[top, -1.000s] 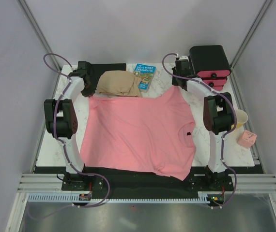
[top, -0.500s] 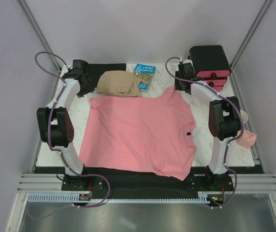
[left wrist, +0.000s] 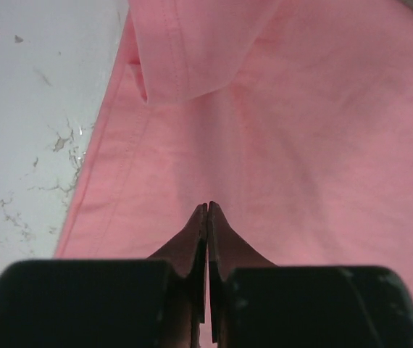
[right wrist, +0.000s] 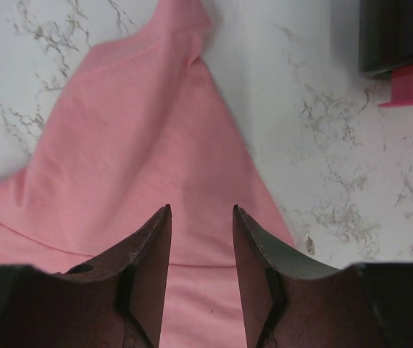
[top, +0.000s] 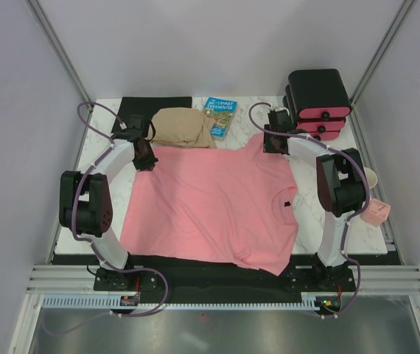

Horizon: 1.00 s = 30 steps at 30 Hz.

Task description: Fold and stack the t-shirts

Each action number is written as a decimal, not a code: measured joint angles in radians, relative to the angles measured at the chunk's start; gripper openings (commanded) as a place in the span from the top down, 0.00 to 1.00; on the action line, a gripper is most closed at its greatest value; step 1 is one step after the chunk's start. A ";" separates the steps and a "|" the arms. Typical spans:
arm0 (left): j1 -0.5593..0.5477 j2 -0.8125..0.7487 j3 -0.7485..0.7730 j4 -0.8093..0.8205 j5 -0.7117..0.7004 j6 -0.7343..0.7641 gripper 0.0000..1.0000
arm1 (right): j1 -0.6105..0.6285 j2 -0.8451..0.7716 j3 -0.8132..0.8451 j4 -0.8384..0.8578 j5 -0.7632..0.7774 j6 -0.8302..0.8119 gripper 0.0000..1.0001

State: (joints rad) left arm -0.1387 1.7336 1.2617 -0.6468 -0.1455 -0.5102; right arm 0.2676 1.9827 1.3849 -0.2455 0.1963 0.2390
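**Both grippers at the far edge of a flat pink t-shirt**

Shows a t-shirt (top: 210, 203) spread flat across the table (top: 107, 184), long axis running left to right: hem toward the left arm, collar and dark label toward the right arm. Places the left gripper (top: 145, 156) at the far hem corner, fingers (left wrist: 195, 232) pressed together over the cloth. Cannot tell from the wrist view about any fabric nipped between them. Places the right gripper (top: 270, 140) over the far sleeve, jaws apart with pink cloth below the gap, not yet closed on it. Leaves each far corner right at its own arm's gripper, with the near edge lying back by the arm bases. Suggests, as the likely next move, a fold of the far edge toward the near one, across the long axis. Notes a tan cloth (top: 183, 127) just beyond the far edge, near the left gripper.
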 measured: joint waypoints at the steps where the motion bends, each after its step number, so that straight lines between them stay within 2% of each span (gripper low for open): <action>1: 0.000 0.007 -0.005 0.003 0.003 -0.002 0.98 | 0.000 0.013 -0.002 -0.002 0.000 0.001 0.55; 5: 0.000 0.058 -0.005 0.037 0.017 -0.005 0.98 | 0.000 0.050 -0.001 -0.001 0.001 0.003 0.60; 12: -0.004 0.139 0.005 0.044 0.037 -0.005 0.98 | 0.000 0.098 0.053 -0.027 0.011 0.012 0.90; 15: -0.009 0.159 0.019 0.044 0.049 -0.005 0.98 | 0.001 0.098 0.054 -0.043 0.021 0.019 0.96; 22: -0.015 0.170 0.010 0.040 0.051 -0.005 0.98 | 0.002 0.047 -0.003 -0.085 0.050 0.031 0.98; 23: -0.015 0.164 0.002 0.043 0.051 -0.005 0.98 | 0.002 0.033 -0.018 -0.099 0.053 0.031 0.96; 24: -0.015 0.156 -0.007 0.044 0.050 -0.005 0.98 | 0.002 0.021 -0.029 -0.116 0.056 0.031 0.87; 25: -0.015 0.146 -0.019 0.043 0.048 -0.005 0.98 | 0.002 0.010 -0.038 -0.129 0.059 0.031 0.84; 30: -0.015 0.128 -0.042 0.034 0.043 -0.005 0.98 | 0.002 -0.015 -0.050 -0.164 0.069 0.031 0.86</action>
State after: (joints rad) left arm -0.1539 1.8614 1.2198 -0.6128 -0.1028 -0.5152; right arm 0.2691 1.9678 1.3346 -0.4091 0.2649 0.2695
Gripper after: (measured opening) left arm 0.025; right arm 0.161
